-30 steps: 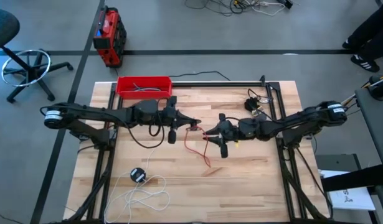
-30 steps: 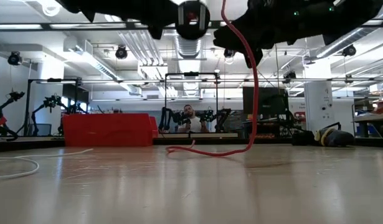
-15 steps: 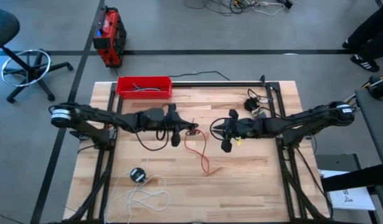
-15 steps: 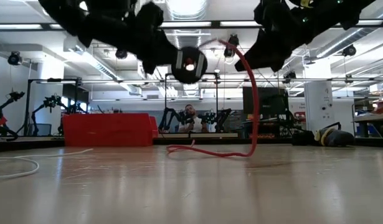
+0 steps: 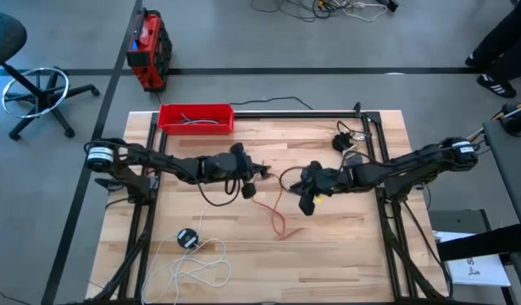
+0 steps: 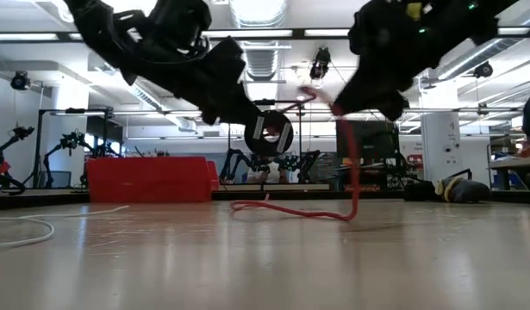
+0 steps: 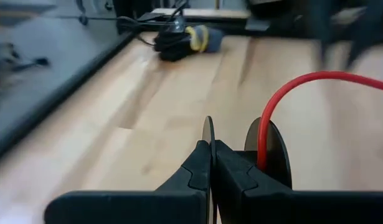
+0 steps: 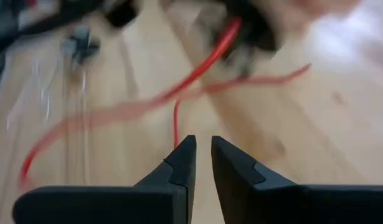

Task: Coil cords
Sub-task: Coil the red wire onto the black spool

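High view: left gripper [image 5: 258, 174] fingers clamp the red cord's black disc [image 7: 267, 149] above the worktop [image 5: 345, 229]; right gripper [image 5: 300, 180] fingers slightly parted, grasping nothing.

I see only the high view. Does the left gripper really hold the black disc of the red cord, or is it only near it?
Observer: It holds it. In the left wrist view the left gripper is shut on one thin plate of the black disc, and the red cord arcs out of it.
Operator: Is the disc resting on the wood?
Observer: No. The low view shows it hanging in the air, clear of the table.
Operator: And the rest of the cord?
Observer: In the low view it drops straight down from under the right gripper and its tail lies on the table.
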You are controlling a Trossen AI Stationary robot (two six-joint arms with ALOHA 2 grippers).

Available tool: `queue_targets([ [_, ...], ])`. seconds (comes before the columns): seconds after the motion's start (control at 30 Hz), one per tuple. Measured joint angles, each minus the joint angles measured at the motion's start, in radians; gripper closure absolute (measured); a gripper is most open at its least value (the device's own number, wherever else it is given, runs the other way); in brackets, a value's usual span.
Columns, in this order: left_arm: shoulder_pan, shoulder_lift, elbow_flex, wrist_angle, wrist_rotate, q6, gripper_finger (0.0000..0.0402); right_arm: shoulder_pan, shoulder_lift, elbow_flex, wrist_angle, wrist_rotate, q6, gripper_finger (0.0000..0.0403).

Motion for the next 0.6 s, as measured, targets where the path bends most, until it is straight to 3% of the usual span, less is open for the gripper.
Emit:
queue_targets([
  [0.2, 0.0, -0.014, 0.029, -0.032, -0.122, 0.184, 0.0401, 0.02, 0.001, 0.036, 0.023, 0.19, 0.037, 0.0374],
  [0.37, -0.001, -0.01, 0.007, -0.023, -0.13, 0.247, 0.0401, 0.02, 0.071, 0.03, 0.177, 0.199, 0.06, 0.0366],
  [0.6, -0.006, -0.036, -0.003, -0.024, -0.131, 0.262, 0.0401, 0.02, 0.196, 0.028, 0.37, 0.202, 0.086, 0.0313],
])
